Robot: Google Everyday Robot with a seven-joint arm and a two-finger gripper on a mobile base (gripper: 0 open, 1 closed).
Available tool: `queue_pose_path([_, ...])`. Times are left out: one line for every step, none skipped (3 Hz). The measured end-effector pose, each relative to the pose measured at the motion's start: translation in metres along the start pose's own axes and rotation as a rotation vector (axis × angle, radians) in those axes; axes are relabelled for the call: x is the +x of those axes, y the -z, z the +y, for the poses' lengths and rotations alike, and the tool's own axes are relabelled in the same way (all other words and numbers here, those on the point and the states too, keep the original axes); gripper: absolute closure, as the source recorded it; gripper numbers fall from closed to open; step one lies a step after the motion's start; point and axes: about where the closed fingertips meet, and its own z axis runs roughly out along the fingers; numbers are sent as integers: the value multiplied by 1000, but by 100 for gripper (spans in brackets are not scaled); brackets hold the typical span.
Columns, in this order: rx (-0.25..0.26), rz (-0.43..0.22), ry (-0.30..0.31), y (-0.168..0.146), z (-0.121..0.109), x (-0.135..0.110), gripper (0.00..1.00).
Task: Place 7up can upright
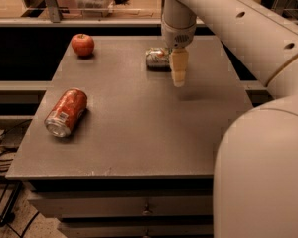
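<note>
The 7up can (157, 58) is small and silver-white with green and reddish marks. It lies on its side at the back middle of the grey table (139, 128), its metal top facing left. My gripper (178, 81) hangs from the white arm just right of the can and slightly nearer the camera, above the table. It holds nothing that I can see.
A larger red-orange can (66, 112) lies on its side at the table's left. A red apple (83, 44) sits at the back left corner. Drawers run below the table's front edge. My arm's white body fills the right foreground.
</note>
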Motion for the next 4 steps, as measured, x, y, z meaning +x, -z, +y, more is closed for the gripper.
queue_pose_path([-9,33,44,-16,-15,-5,0])
queue_pose_path([-27,73,61,-34,-25,-2,0])
queue_pose_path([-56,90,68,-48,-29,0,18])
queue_pose_path([-60,81,63,-48,-33,0,42])
